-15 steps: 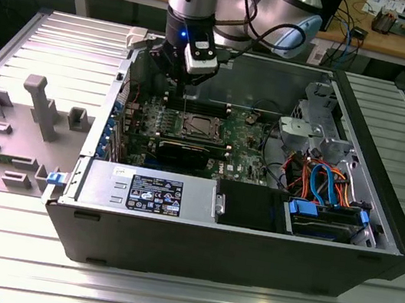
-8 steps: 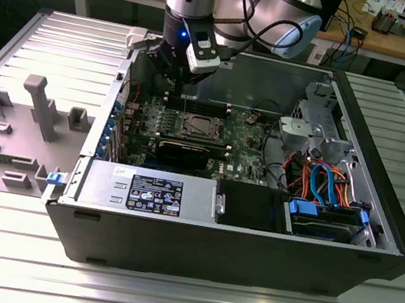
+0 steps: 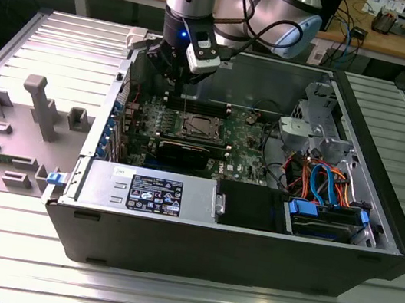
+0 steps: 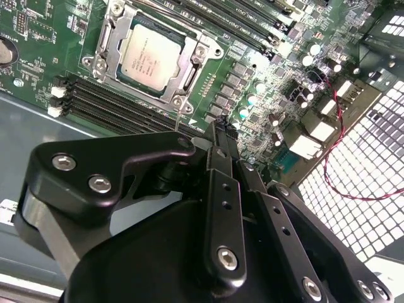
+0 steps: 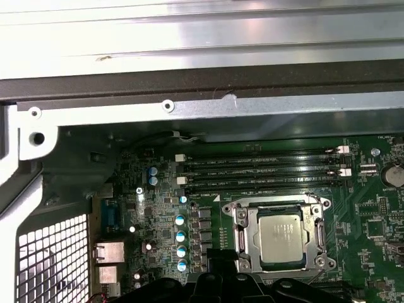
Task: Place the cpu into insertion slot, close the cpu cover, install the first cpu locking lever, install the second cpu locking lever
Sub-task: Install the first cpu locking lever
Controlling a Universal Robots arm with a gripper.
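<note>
The gripper (image 3: 183,80) hangs inside the open computer case (image 3: 248,249), above the green motherboard (image 3: 247,139) and a little toward the exterior view's left of the socket. It touches nothing. In the second wrist view its black fingers (image 4: 222,189) lie pressed together to a single tip and hold nothing.

The cpu (image 3: 195,126) already sits in the insertion slot (image 4: 213,52). Its dull silver top shows flat and square in both wrist views (image 4: 150,55) (image 5: 279,238). The cpu cover (image 4: 118,36) lies down flat around it, a silver-grey frame whose window leaves the chip's top bare; the first wrist view shows the same frame (image 5: 252,237) bordering the chip, with the slot's rim (image 5: 325,203) outside it. A thin metal lever stands up from the side of the socket toward the gripper, not latched.

Long black memory slots (image 5: 265,169) lie just beside the socket, between it and the case's wall. In the exterior view a long black expansion card (image 3: 191,152) lies on the socket's near side, and a grey power supply box (image 3: 149,192) sits along the case's near edge. Blue and orange cables (image 3: 322,179) cross the case on the exterior view's right — well apart from the gripper.
</note>
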